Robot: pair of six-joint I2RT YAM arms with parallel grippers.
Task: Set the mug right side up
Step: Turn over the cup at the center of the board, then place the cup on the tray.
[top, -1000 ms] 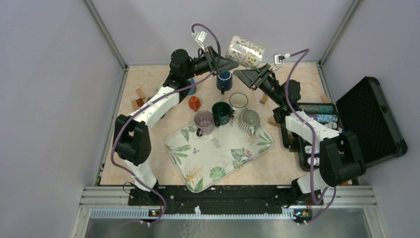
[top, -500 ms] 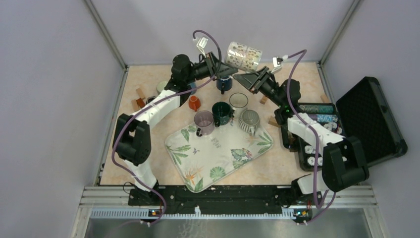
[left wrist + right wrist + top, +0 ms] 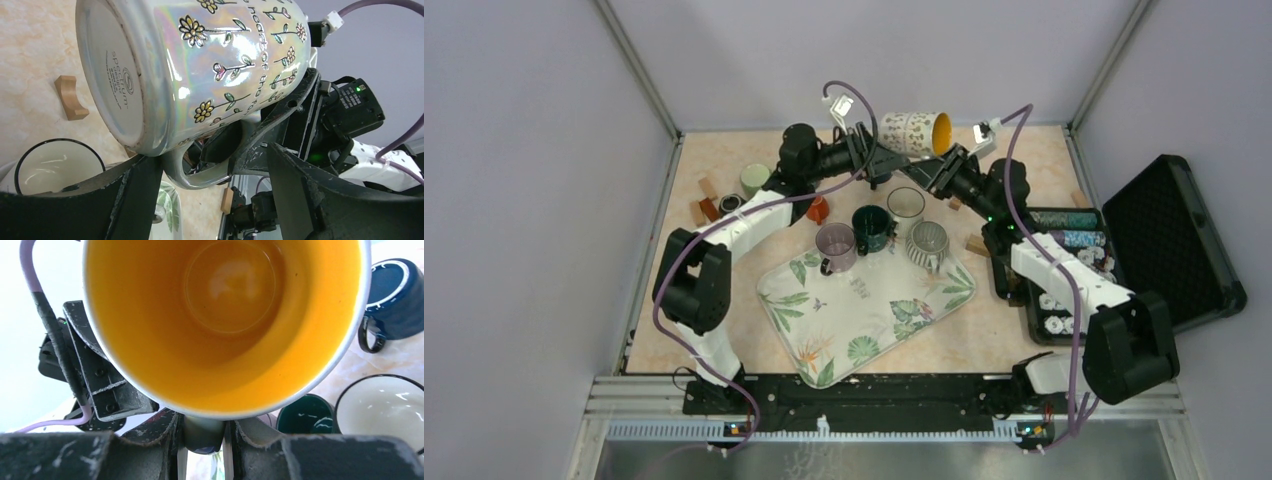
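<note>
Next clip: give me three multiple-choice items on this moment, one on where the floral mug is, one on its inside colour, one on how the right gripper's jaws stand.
1. Where is the floral mug?
A) on the leaf-print tray
B) held up in the air
C) inside the black case

2. What colour is its inside?
A) white
B) dark blue
C) yellow

3. How do the right gripper's jaws stand?
A) closed on the mug's handle
B) wide open, clear of the mug
C) closed on the tray's rim

Key:
1 B, the top view shows it raised and resting on nothing.
2 C, the right wrist view looks straight into a yellow interior.
3 A, that same view shows the handle pinched between the jaws.
</note>
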